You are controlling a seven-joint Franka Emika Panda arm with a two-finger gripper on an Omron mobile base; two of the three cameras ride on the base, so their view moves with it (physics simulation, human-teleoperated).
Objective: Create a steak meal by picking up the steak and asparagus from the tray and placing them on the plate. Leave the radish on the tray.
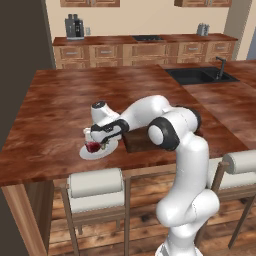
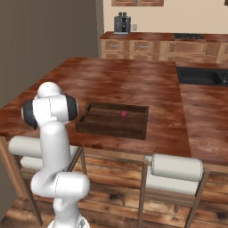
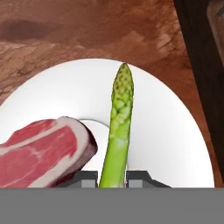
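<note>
- Reddish wood counter (image 1: 60,115) of a kitchen island is carrying the whole job, with stools tucked under its near edge and a dark sink beyond.
- Plate (image 3: 175,131) is sitting on the counter just beside the tray (image 2: 133,129), near the front edge.
- Steak (image 3: 39,153) is lying on the plate already, covering part of the centre well.
- Gripper (image 3: 113,177) is hanging low over the plate, fingers clamped on the base of the asparagus (image 3: 119,127), whose tip is pointing out across the white surface next to the steak.
- Radish (image 2: 123,114) is resting alone on the tray, as the task wants.
- Judging from this, only the release of the stalk is remaining.
- Risks from here:
  - whether the stalk is touching the plate or hanging above it cannot be told; let go from above, it may be bouncing or rolling, since it is round and the plate is shallow.
  - the stalk is standing close to the steak, so a sideways drift of the hand could be nudging the meat toward the rim.
  - the plate is near the counter edge, so a downward push could be tipping or sliding it.
</note>
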